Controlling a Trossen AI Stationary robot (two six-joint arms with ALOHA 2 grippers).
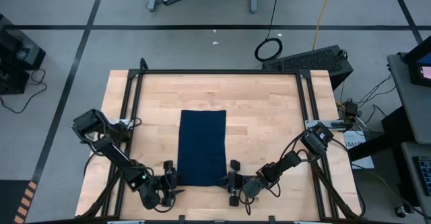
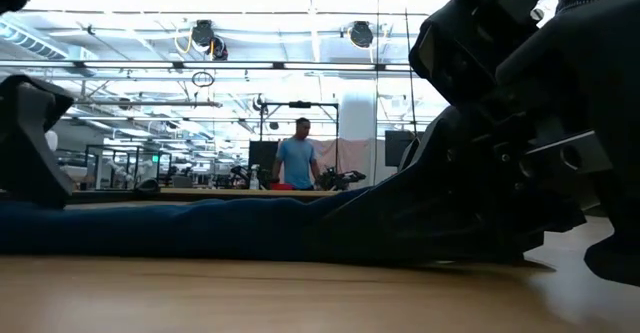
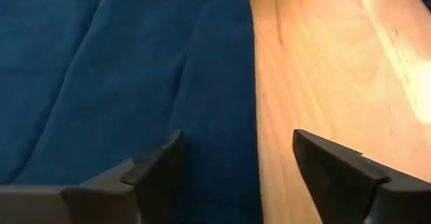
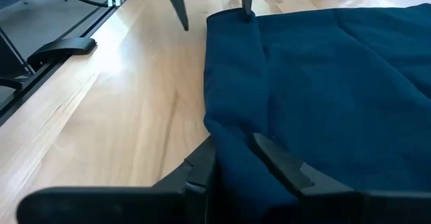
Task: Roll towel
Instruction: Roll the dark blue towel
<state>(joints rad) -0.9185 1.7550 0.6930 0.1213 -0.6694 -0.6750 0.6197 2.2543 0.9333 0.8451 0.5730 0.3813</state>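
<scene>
The towel (image 1: 201,147) lies flat and lengthwise in the middle of the wooden table (image 1: 262,109), its near end between both grippers at the front edge. The left gripper (image 3: 232,163) stands with jaws spread wide, one finger over the cloth's side hem and the other over bare wood, gripping nothing. The right gripper (image 4: 234,153) has its fingers pinched on the towel's near corner fold; bare wood flanks both long sides.

Towel (image 1: 202,146) on table (image 1: 262,109), between both arms.
</scene>
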